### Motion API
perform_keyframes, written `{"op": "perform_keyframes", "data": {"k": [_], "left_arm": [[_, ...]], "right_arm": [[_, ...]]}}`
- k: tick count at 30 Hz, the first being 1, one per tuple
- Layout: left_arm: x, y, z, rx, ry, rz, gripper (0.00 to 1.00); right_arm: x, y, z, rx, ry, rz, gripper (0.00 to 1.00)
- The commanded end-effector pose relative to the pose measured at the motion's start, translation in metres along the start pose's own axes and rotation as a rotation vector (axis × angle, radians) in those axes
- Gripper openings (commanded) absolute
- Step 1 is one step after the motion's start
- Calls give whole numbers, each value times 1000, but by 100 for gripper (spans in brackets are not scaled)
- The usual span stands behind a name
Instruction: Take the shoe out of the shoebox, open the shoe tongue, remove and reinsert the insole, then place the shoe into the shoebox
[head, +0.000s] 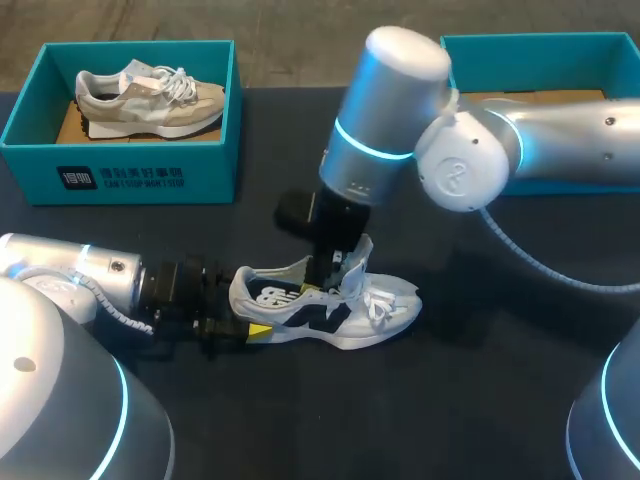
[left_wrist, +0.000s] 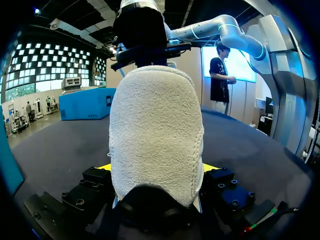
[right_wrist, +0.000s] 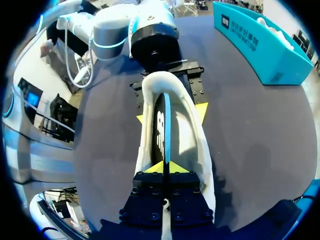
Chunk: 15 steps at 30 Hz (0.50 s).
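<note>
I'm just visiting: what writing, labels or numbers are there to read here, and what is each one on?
Front wall of the shoebox: a black square mark and a line of small dark print, too blurred to read.
Side of the shoe: a dark logo emblem, no readable words.
Insole: a white logo mark, no readable words.
No numbers seen.

Left arm (head: 60, 272): my silver tube with a black wrist; a grey coiled cable (head: 112, 312) runs beside it.
Right arm (head: 395, 100): rounded silver links, a cyan light ring (head: 372, 148), and a white joint cap (head: 460, 170) with a faint mark.
Ribbed hose (head: 545, 262): grey, trailing off my right arm.
Shoulder domes (head: 50, 400): big, silver, each banded in cyan.
Left hand (left_wrist: 157, 169): black blocks (left_wrist: 95, 186) studded with screws, yellow tips, thin red and green wires (left_wrist: 261, 220).
Right hand (right_wrist: 165, 167): the same black screwed blocks, triangular yellow tips.
</note>
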<state>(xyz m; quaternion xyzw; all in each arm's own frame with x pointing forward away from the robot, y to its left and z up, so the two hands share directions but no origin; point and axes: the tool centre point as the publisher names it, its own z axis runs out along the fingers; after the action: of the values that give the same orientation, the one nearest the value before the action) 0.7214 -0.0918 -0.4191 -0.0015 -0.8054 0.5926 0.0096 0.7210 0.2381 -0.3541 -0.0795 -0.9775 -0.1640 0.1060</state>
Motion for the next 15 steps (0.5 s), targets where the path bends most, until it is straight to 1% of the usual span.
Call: {"op": "perform_keyframes", "data": {"k": [1, 9, 15], "left_arm": [[2, 5, 2, -1, 0, -1, 0], [2, 5, 2, -1, 0, -1, 0], [2, 5, 2, -1, 0, -1, 0]], "right_arm": [[0, -8, -11, 9, -6, -2, 0], [-9, -18, -25, 25, -22, -12, 0], [-18, -13, -30, -31, -23, -51, 0]]}}
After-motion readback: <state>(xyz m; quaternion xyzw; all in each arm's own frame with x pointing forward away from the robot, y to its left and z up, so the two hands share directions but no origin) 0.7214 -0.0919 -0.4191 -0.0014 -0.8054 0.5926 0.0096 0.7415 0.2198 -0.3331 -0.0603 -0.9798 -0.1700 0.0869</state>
